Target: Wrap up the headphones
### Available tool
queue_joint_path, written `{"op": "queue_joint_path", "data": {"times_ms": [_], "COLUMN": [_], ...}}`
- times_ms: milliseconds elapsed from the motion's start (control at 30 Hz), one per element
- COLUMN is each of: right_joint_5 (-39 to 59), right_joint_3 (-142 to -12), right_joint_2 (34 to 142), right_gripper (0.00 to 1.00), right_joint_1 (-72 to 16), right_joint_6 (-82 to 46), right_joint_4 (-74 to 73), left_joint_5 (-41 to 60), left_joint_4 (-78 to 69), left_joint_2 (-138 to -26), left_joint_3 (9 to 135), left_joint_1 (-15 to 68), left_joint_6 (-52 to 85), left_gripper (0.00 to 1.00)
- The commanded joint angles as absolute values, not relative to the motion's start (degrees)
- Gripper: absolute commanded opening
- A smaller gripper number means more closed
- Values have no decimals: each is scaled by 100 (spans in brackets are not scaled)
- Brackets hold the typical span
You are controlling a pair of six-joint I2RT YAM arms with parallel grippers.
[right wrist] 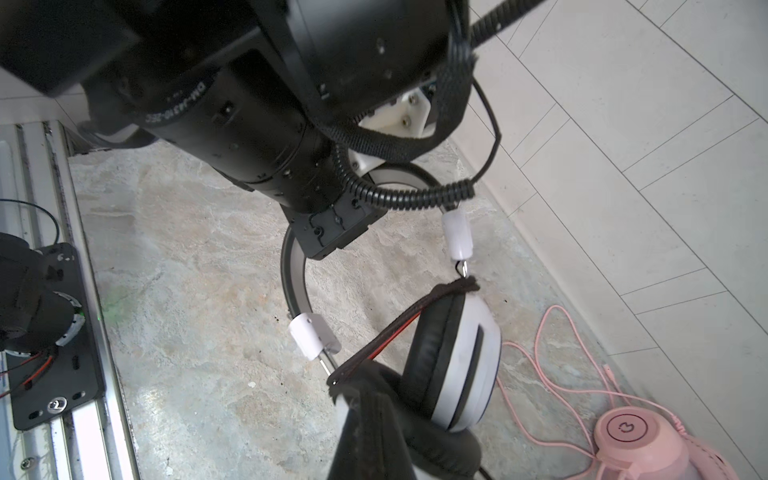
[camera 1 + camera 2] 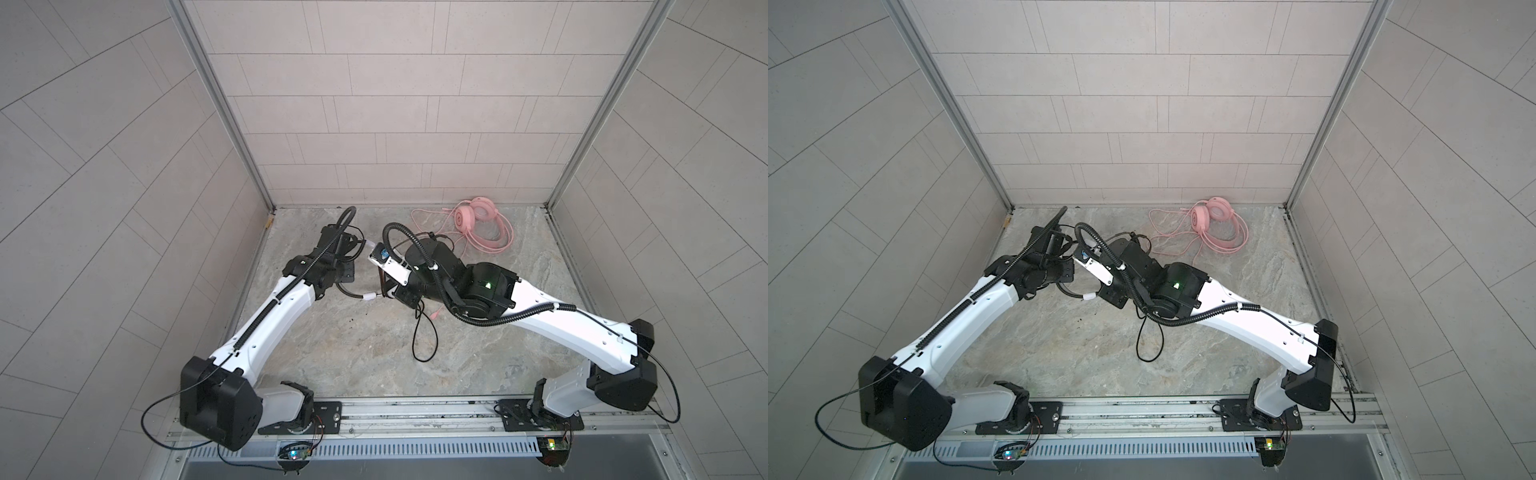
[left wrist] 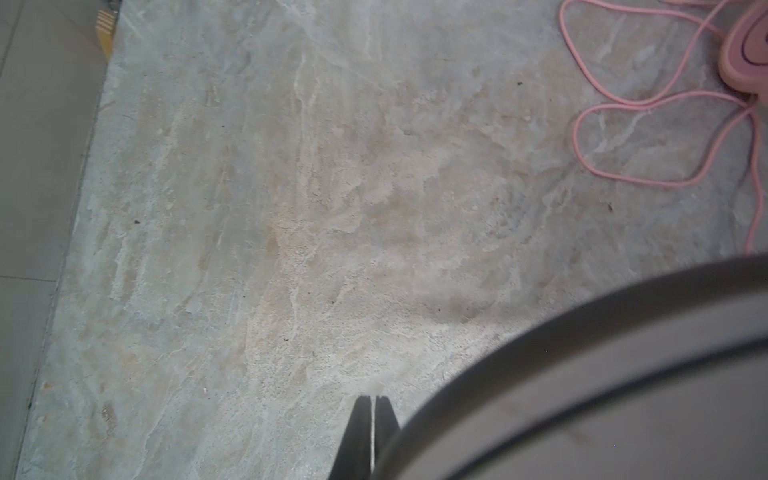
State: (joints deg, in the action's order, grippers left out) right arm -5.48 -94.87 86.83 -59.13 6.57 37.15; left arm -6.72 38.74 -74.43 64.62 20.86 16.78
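The white-and-black headphones [image 1: 469, 361] hang above the table between my two arms. Their headband [image 1: 293, 282] loops round my left wrist, and it fills a blurred corner of the left wrist view [image 3: 582, 395]. My left gripper [image 3: 372, 401] is shut with nothing seen between its fingers. My right gripper [image 1: 357, 399] is shut at the ear cups, and the black-and-red braided cable [image 1: 399, 328] runs taut from its tips over the cup. Slack black cable [image 2: 424, 336] lies on the table. The pink headphones [image 2: 482, 224] lie at the back right, untouched.
Loose loops of pink cable [image 3: 623, 137] spread on the stone tabletop [image 2: 353, 353] beside the pink headset [image 2: 1219, 226]. Tiled walls close in the back and both sides. A metal rail [image 2: 415, 411] with both arm bases runs along the front edge.
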Motion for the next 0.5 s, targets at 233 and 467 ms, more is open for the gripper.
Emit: {"op": "queue_joint_path", "data": {"times_ms": [233,467], "right_joint_5": [-472,-517], "right_joint_3": [-10098,-9936], "right_joint_2": [8842,8818], "right_gripper": [4,5], "right_joint_1": [-4593,-4196], "right_joint_6": [798,833], "right_joint_4": [3660,3927], "left_joint_5": [811,589], "left_joint_4": [3990,3913], "left_joint_2": [-7398,-7074], "left_joint_3": [6716,6602], "left_joint_1": [2145,2145], "left_joint_6": [875,773], "left_gripper": [0,0]}}
